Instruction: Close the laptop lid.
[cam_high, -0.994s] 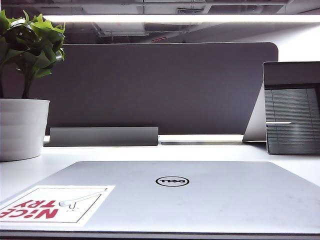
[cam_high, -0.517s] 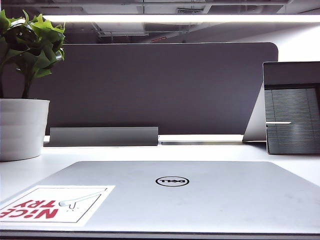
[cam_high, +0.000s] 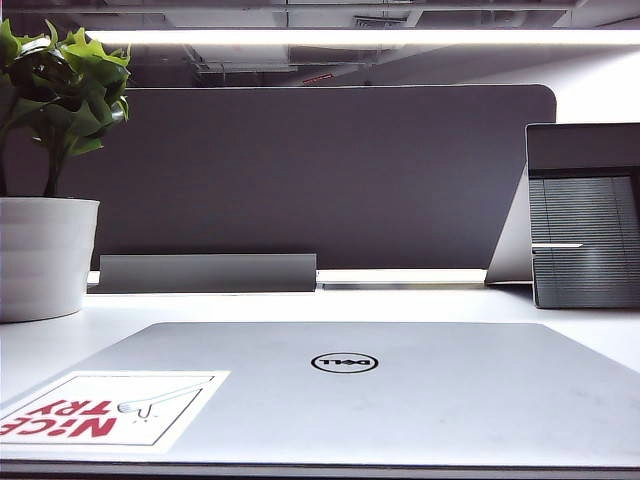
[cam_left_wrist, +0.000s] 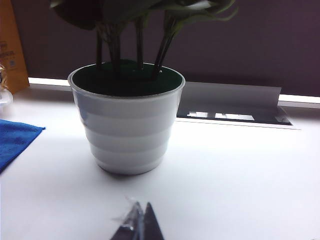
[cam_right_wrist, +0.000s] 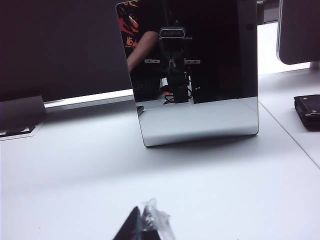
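Since the laptop lid (cam_high: 400, 400) lies flat and face-down across the foreground of the exterior view, its long axis running side to side, it looks to be shut already, with only a thin dark seam along its near edge. It is smooth matte silver-grey metal, with a round logo (cam_high: 344, 363) at the middle and a white sticker (cam_high: 110, 410) with red letters at one corner.

Neither wrist view shows the lid, and neither arm appears in the exterior view, so I cannot tell which way it lies from either pair of jaws or which arm is nearer (any further press would hang on exactly that).

The left gripper (cam_left_wrist: 140, 225) hangs over the bare white table (cam_left_wrist: 240, 175), its dark pointed fingertips closed together on nothing. Ahead of it stands a glossy white ribbed pot (cam_left_wrist: 127, 130) with a plant, and a blue cloth (cam_left_wrist: 15, 140) lies off to one side.

The right gripper (cam_right_wrist: 145, 225) is likewise pinched shut and empty, with crinkled clear film on its tips. Ahead of it stands a small mirror (cam_right_wrist: 192, 75), tilted back.
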